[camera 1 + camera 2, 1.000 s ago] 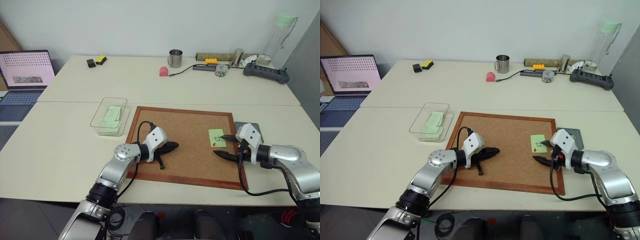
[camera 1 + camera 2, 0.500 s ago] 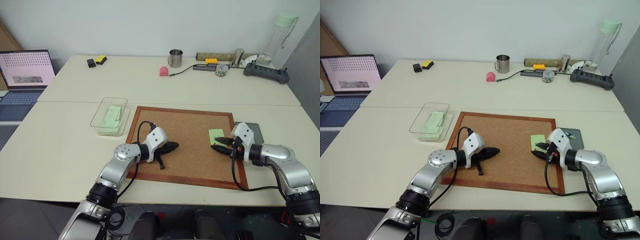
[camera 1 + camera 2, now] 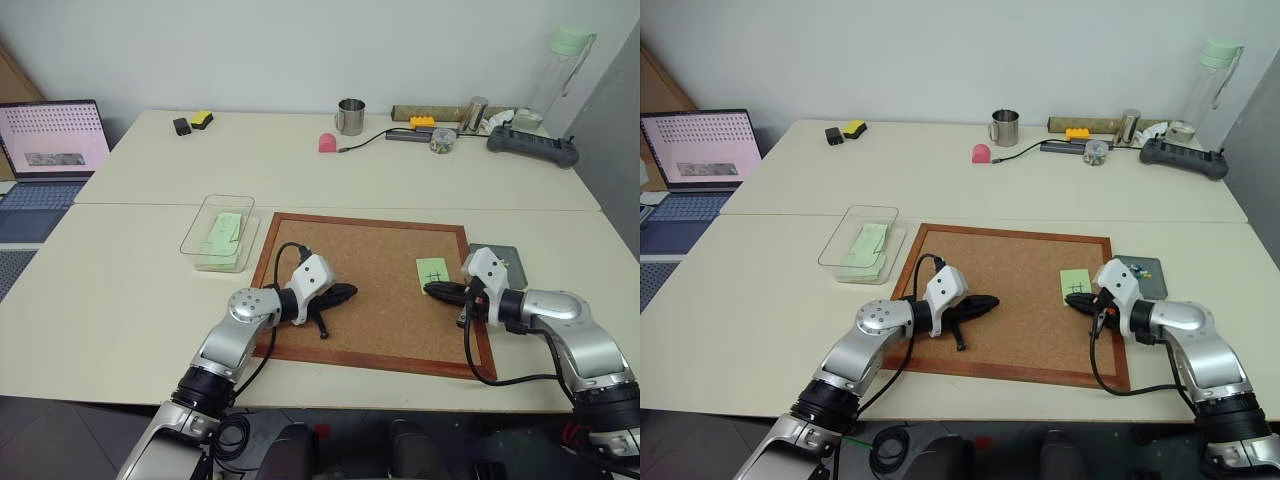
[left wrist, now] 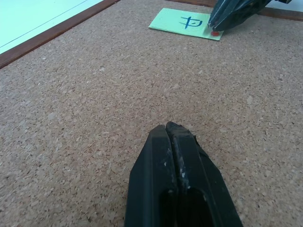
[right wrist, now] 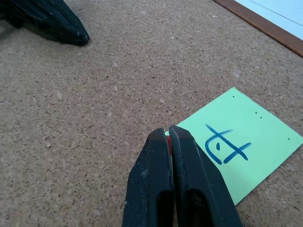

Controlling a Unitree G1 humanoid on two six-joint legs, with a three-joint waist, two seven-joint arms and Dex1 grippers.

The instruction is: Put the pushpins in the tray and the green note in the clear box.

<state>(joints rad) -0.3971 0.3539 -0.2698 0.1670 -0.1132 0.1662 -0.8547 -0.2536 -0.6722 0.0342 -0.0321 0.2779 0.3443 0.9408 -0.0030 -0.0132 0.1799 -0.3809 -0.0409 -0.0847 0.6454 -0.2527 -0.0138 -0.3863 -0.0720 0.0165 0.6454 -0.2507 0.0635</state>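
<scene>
The green note (image 3: 433,271) lies flat on the right part of the cork board (image 3: 375,260), just left of the board's right frame edge, with its handwritten mark face up. Its long axis runs roughly near to far, tilted slightly. The note's near corner is covered by the right gripper (image 5: 169,133), whose two black fingers are pressed together on the red pushpin (image 4: 215,33). Only a sliver of red shows between the fingertips, so the pin's shape is hard to make out. The tray (image 3: 507,258) sits just right of the board, partly hidden behind the right gripper's white housing; small specks of colour inside it are too small to identify. The left gripper (image 4: 166,131) rests on bare cork near the board's left-centre, jaws together and empty, pointing toward the note. The clear box (image 3: 213,231) stands left of the board's far-left corner, holding green paper.
</scene>
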